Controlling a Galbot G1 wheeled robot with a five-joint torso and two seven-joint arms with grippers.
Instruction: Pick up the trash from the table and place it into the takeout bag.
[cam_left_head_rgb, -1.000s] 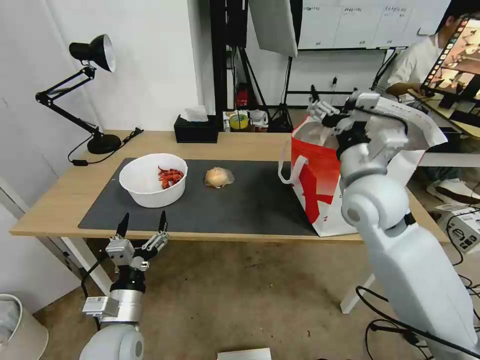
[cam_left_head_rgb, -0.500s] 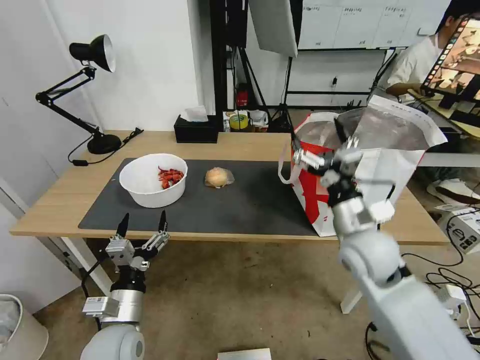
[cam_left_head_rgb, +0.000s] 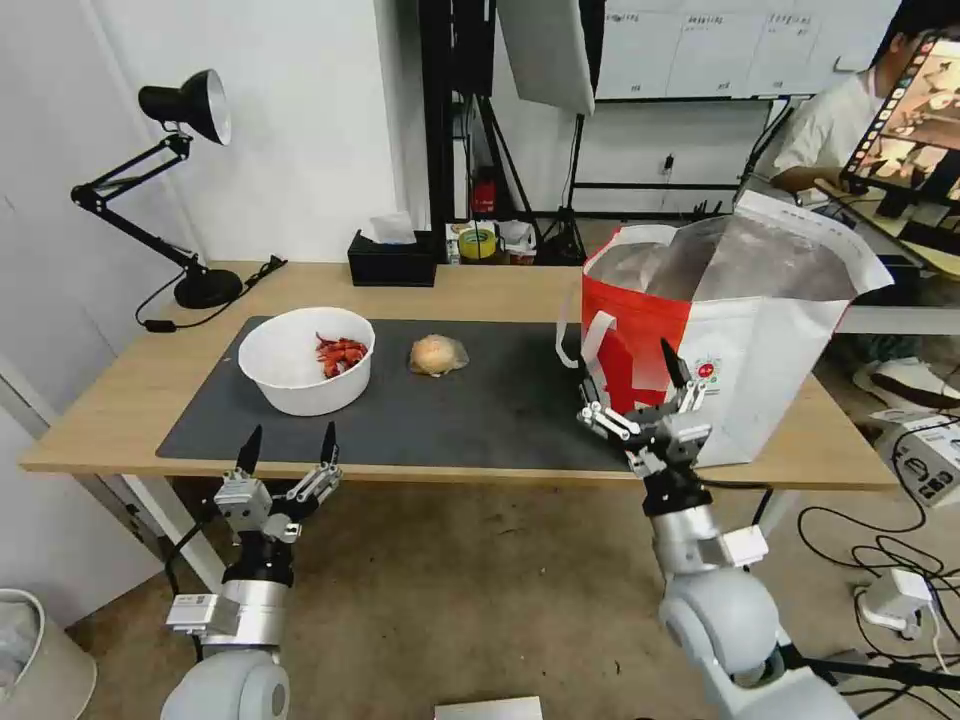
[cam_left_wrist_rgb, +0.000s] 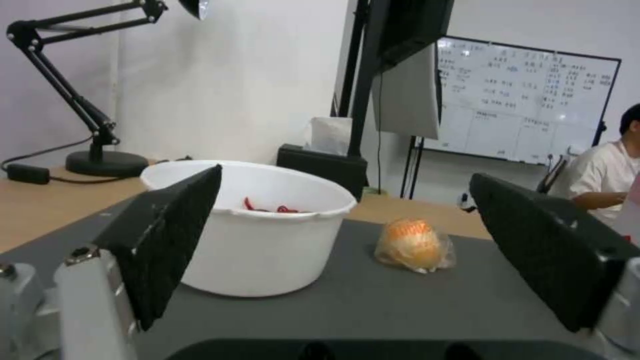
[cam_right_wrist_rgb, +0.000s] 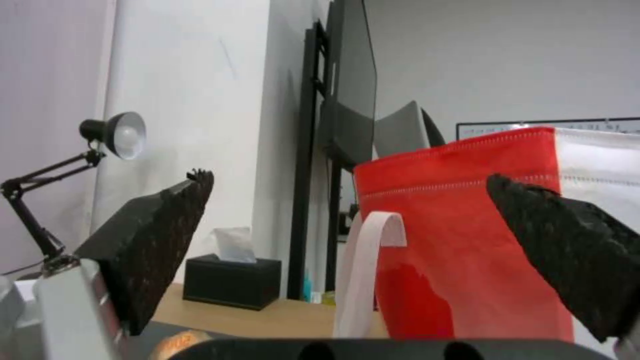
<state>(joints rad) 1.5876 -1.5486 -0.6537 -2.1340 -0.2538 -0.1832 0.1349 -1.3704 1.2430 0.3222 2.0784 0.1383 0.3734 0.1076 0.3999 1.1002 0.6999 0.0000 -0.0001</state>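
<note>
- Grippers first, since they sit nearest the robot: the left gripper (cam_left_head_rgb: 287, 447) hangs just off the table's near edge at about 7 o'clock from the mat's middle, claw spread and holding nothing. In the left wrist view its two black pads frame the bowl and the bun beyond.
- Over at 5 o'clock, the right gripper (cam_left_head_rgb: 631, 385) is at the near edge too, just in front of the takeout bag, claw released and empty.
- Compared with a second ago, that right arm has dropped a long way: it was then up at the bag's mouth, half a second ago it was partway down across the bag's front, and now it sits well above the table top. The left arm has not shifted.
- Farther in, on the dark grey mat (cam_left_head_rgb: 480, 410) of the light-wood table (cam_left_head_rgb: 120, 400), two pieces of trash are left: the white bowl (cam_left_head_rgb: 306, 360) with red shells at 9 o'clock, and the beige bun in clear wrap (cam_left_head_rgb: 438, 355) just beside it toward the centre, not touching.
- At 3 o'clock stands the red-and-white takeout bag (cam_left_head_rgb: 720, 350), upright and open, foil lining showing; what lies inside I cannot make out from here.
- Neither the bowl nor the bun has moved across the earlier looks.
- My read: the job is partly through, with bun and bowl yet to go in.
- Far back at 12 o'clock, the black tissue box (cam_left_head_rgb: 392, 258) sits on the table's rear edge, no part of the clearing.
</note>
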